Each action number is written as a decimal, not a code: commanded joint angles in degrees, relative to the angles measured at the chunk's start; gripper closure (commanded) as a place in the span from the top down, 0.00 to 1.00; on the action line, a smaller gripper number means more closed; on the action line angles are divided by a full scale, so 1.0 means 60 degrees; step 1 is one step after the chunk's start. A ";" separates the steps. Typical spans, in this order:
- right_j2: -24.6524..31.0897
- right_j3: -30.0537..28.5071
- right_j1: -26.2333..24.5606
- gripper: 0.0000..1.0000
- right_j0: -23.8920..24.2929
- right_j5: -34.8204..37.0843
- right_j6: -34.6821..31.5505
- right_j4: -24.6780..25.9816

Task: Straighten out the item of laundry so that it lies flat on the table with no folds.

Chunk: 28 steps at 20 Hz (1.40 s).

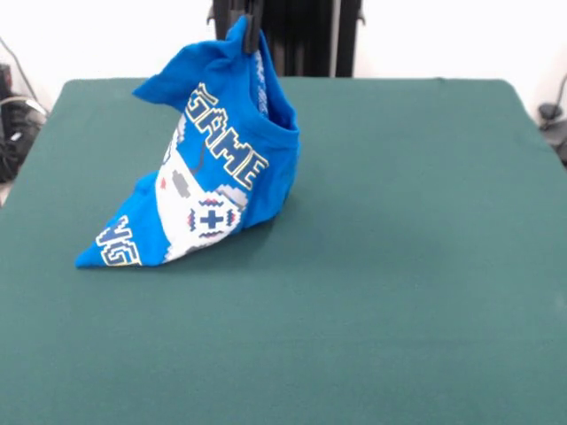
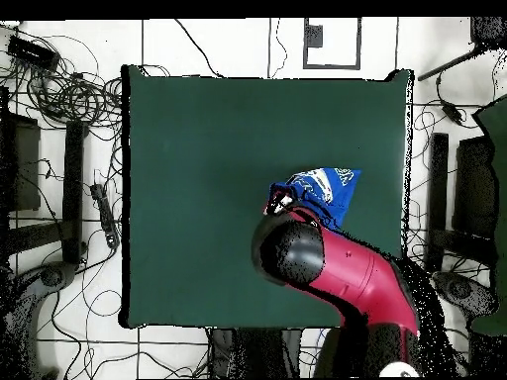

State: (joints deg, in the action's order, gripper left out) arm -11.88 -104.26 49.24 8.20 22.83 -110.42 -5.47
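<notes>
Toward the far-left part of the worktop [image 1: 399,292] in your front view, the shirt [image 1: 217,173] hangs from the claw [image 1: 252,35], which is pinched shut on a peak of blue fabric at the very top. You see the cloth drape down into a rough cone or tent shape, its lower left corner trailing out to a point that rests on the green surface. The long axis runs diagonally from that low left corner up to the pinched peak at upper right. Pale-edged navy block lettering and a pale pixelated graphic face you, creased across soft folds, and the collar opening gapes to the right near the top.

Your overhead view shows what the front one hides: the red and black arm [image 2: 347,272] reaching up from the bottom edge, its rounded black head covering the claw and much of the garment. Only a crumpled blue patch shows past it, toward the right side of the green cloth. That covering looks matte and evenly smooth.
</notes>
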 commanded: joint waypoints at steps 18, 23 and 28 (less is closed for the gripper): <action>-0.0980 -0.4506 -0.0191 0.00 -0.2060 -0.3376 -0.3864 -0.1432; -0.1455 -0.4659 -0.0248 0.00 -0.2705 -0.3370 -0.4118 -0.1789; -0.1733 -0.4570 -0.0366 0.00 -0.2901 -0.3447 -0.4123 -0.1761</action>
State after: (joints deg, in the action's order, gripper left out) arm -21.22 -126.21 47.89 -6.97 3.83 -119.86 -11.83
